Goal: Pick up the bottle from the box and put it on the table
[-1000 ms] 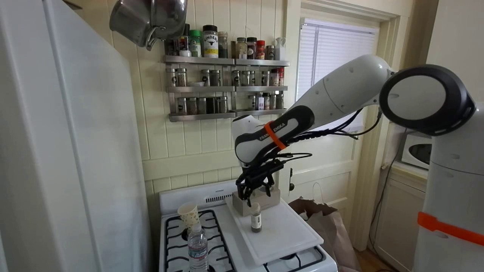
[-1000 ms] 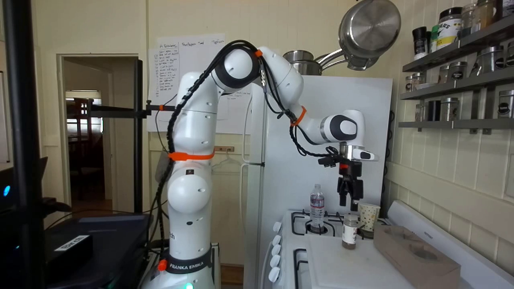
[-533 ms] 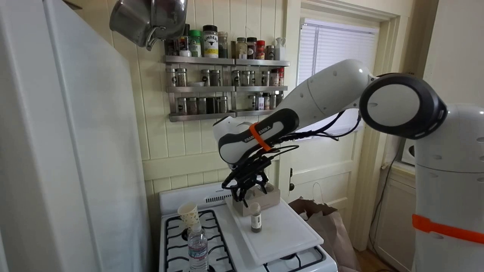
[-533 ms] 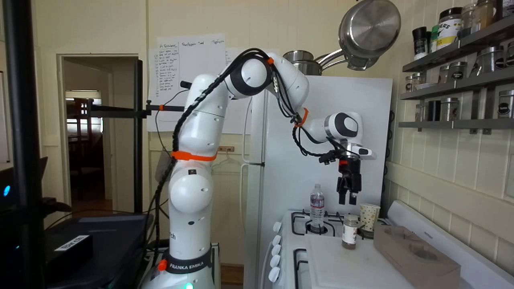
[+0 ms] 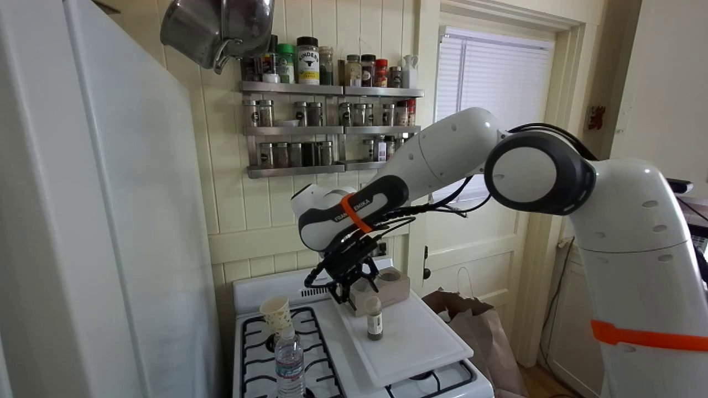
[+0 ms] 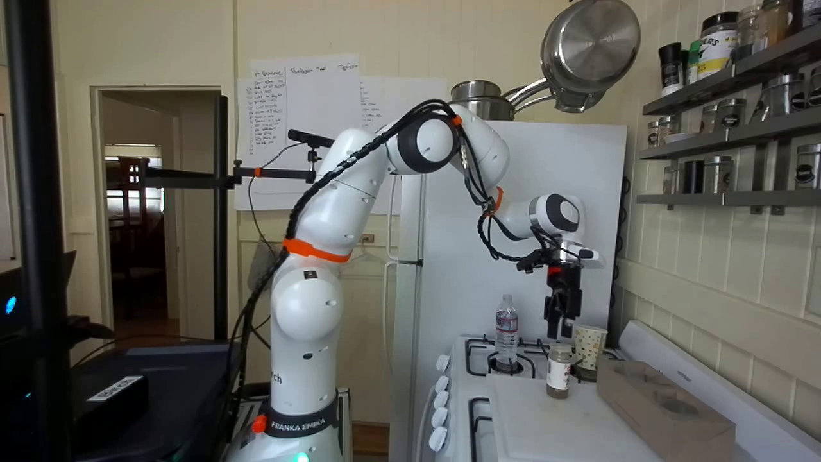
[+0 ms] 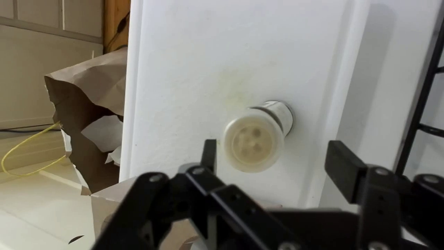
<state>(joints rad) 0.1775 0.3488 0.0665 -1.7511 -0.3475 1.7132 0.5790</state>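
Note:
The bottle (image 5: 375, 321) is a small jar with a pale whitish cap and a white label. It stands upright on the white slab-like table (image 5: 412, 348), beside the tan box (image 5: 394, 293) with round openings in its top. The bottle (image 6: 558, 372), table (image 6: 571, 430) and box (image 6: 667, 410) also show in an exterior view. My gripper (image 5: 364, 298) is open and empty; in an exterior view the gripper (image 6: 560, 332) is just above the bottle's cap. In the wrist view the cap (image 7: 253, 144) appears between the fingers (image 7: 272, 156), nearer the left finger. The box (image 7: 107, 201) is partly hidden there.
A taller clear plastic bottle (image 5: 289, 365) and a patterned paper cup (image 5: 275, 314) stand on the stove's burner grates (image 5: 331, 359). A brown paper bag (image 5: 481, 337) is beside the stove. Spice shelves (image 5: 293, 171) hang on the wall. A white fridge (image 6: 513, 224) stands near the stove.
The arm has reached farther out and lower. My open gripper has moved left in an exterior view and come down close to the bottle's top. The bottle and box have not moved.

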